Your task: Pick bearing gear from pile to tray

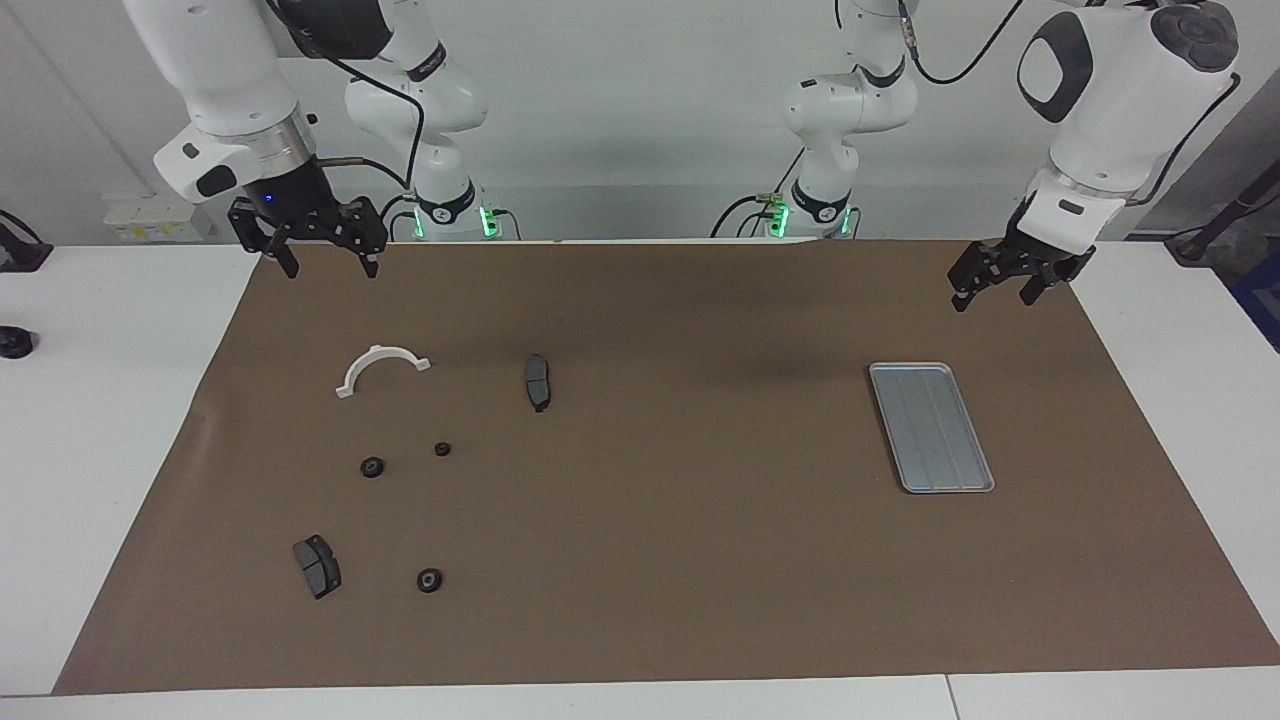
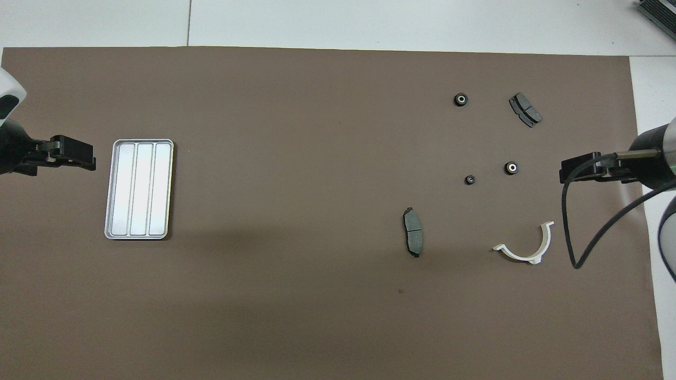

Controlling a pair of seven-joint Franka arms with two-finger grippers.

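Note:
The pile lies on the brown mat toward the right arm's end: three small black gears (image 1: 372, 467) (image 1: 442, 449) (image 1: 430, 579), two dark grey brake pads (image 1: 538, 381) (image 1: 317, 565) and a white half-ring bracket (image 1: 383, 351). In the overhead view the gears show too (image 2: 510, 168) (image 2: 470, 180) (image 2: 460, 99). The silver tray (image 1: 930, 427) (image 2: 139, 189) lies empty toward the left arm's end. My right gripper (image 1: 325, 262) (image 2: 573, 173) is open and empty, raised over the mat's edge, clear of the pile. My left gripper (image 1: 990, 295) (image 2: 79, 155) is open and empty, raised beside the tray.
The brown mat (image 1: 640, 520) covers most of the white table (image 1: 100, 420). A black cable (image 2: 567, 227) hangs in a loop from the right wrist, beside the bracket. Bare mat lies between the pile and the tray.

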